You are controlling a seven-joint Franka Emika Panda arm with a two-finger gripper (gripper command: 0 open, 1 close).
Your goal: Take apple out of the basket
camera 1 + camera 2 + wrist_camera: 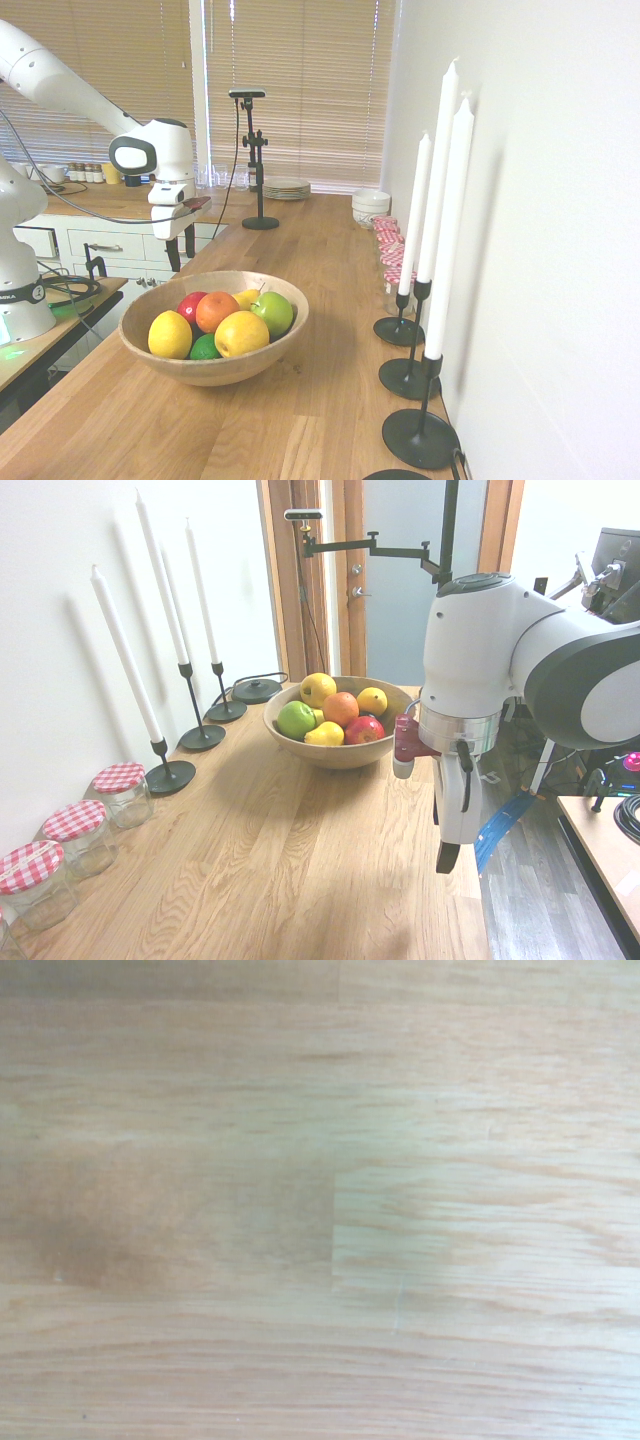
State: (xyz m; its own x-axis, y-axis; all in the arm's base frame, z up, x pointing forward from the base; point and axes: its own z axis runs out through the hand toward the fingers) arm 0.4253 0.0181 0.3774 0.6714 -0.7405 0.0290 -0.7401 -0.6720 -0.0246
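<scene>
The basket (285,325) (300,742), a wide light wooden bowl, stands on the wooden countertop and holds several fruits. The red apple (189,303) (364,730) lies at the bowl's rim on the arm's side, next to an orange (216,310) (341,709). A green apple (273,312) (296,719) and yellow fruits lie beside them. My gripper (181,250) (447,858) hangs above the countertop near its edge, a short way from the basket, open and holding nothing. The wrist view shows only bare wood (320,1200).
Three black candlesticks (416,430) (170,775) with tall white candles line the wall. Jars with red checked lids (120,790) (390,255) stand along the same wall. Stacked plates (287,187) and bowls (371,205) sit at the counter's far end.
</scene>
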